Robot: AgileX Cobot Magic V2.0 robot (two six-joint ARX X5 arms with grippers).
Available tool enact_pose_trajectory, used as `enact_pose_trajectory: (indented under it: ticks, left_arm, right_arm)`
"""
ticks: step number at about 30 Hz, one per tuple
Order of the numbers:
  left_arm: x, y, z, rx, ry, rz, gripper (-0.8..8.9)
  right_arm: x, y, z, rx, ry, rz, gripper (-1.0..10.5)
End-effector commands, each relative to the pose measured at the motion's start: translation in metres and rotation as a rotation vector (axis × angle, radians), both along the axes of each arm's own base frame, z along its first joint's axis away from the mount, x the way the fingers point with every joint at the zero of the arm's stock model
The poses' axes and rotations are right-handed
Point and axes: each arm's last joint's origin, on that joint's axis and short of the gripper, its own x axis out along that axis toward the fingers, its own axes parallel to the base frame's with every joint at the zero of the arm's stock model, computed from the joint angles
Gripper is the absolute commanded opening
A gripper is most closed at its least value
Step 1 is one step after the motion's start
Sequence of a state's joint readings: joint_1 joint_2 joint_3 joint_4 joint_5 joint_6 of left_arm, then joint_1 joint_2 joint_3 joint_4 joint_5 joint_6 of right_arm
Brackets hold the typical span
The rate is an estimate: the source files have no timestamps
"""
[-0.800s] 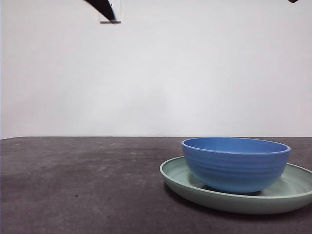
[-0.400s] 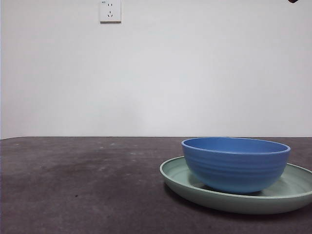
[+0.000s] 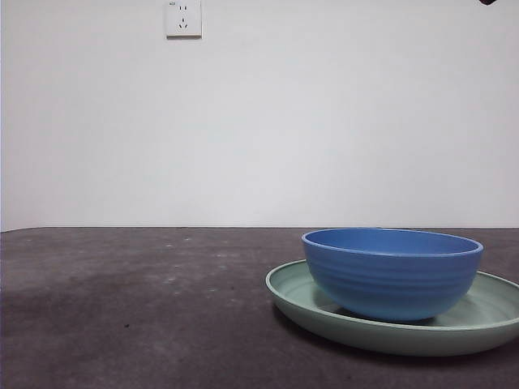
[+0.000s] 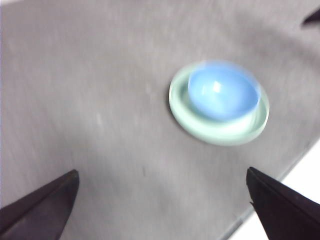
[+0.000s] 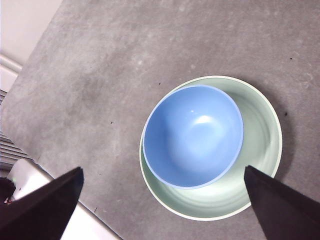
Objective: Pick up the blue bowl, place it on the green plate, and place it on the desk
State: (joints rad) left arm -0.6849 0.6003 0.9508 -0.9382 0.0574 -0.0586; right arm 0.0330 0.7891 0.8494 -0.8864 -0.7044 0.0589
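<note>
White wall and a dark speckled desk (image 3: pixel 130 308) fill the front view, with a wall socket (image 3: pixel 183 18) high up. On the desk sits the green plate (image 3: pixel 478 324), upright and level, and the blue bowl (image 3: pixel 392 271) stands inside it, resting on the plate's floor. From the right wrist view the bowl (image 5: pixel 193 135) lies off-centre on the plate (image 5: pixel 262 150), pushed against one side of the rim so that a broad crescent of green shows on the other side.

Compared with a second ago, the dark arm tip that crossed the socket at the top of the front view is gone and the socket shows whole; bowl and plate have not shifted.

Neither tool touches anything. The left gripper (image 4: pixel 162 205) hangs high above the desk, jaws spread wide and empty, the bowl (image 4: pixel 223 92) and plate (image 4: pixel 200 125) small and blurred well beyond them. The right gripper (image 5: pixel 165 205) hovers over the bowl and plate, jaws likewise parted wide, holding nothing. A black tip (image 3: pixel 487 2) shows at the front view's top corner.
</note>
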Motion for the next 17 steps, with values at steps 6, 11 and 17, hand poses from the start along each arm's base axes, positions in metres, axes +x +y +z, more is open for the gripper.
enact_pose_trajectory:
  ticks: [6,11,17]
  left_arm:
    - [-0.003,0.002,-0.004,-0.045,-0.002,0.017,5.35]
    - [-0.003,0.002,-0.004,-0.051,-0.002,0.011,5.35]
    - [-0.006,0.000,-0.004,-0.095,0.055,-0.051,5.35]
  right_arm:
    - [0.001,0.001,0.004,0.005,-0.007,0.002,5.1]
    - [0.002,0.001,0.002,0.035,0.068,-0.036,5.1]
    - [0.014,0.000,-0.008,-0.003,0.156,-0.083,5.1]
